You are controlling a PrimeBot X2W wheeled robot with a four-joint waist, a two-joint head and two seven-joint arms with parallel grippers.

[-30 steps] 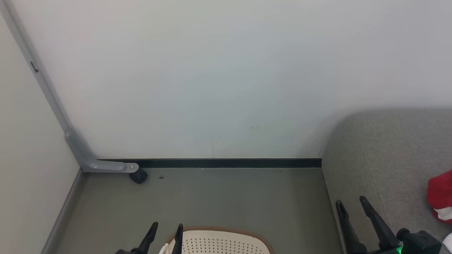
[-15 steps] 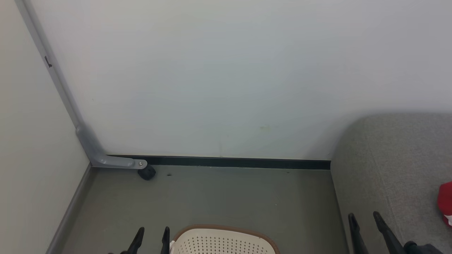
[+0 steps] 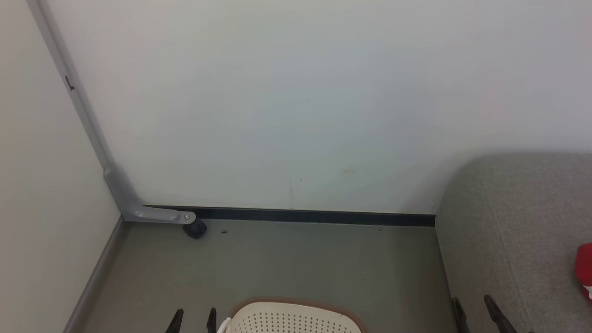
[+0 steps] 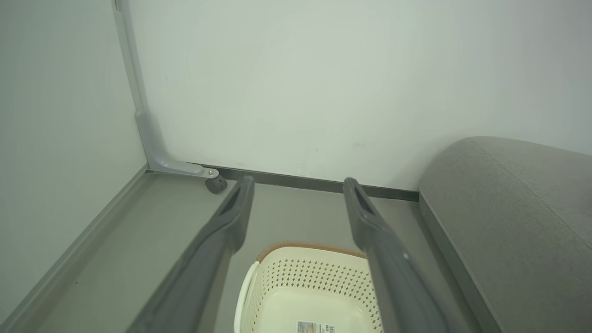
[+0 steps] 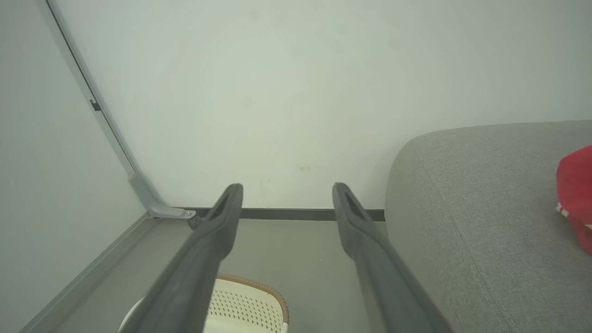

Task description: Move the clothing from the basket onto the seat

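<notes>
Red clothing [image 3: 585,273] lying on the grey seat [image 3: 508,222], at the head view's right edge. Cream basket [image 3: 296,319] on the floor [image 3: 300,263] just left of the seat, a label [image 4: 317,327] on its bottom. Left jaws spread apart beside the basket's rim, gripping nothing. Right jaws likewise apart and bare, at the seat's edge.

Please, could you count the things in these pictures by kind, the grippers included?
Grippers: 2, left gripper and right gripper
Basket: 1
Seat: 1
Red clothing: 1 piece in view
Castor: 1
Total: 6
</notes>
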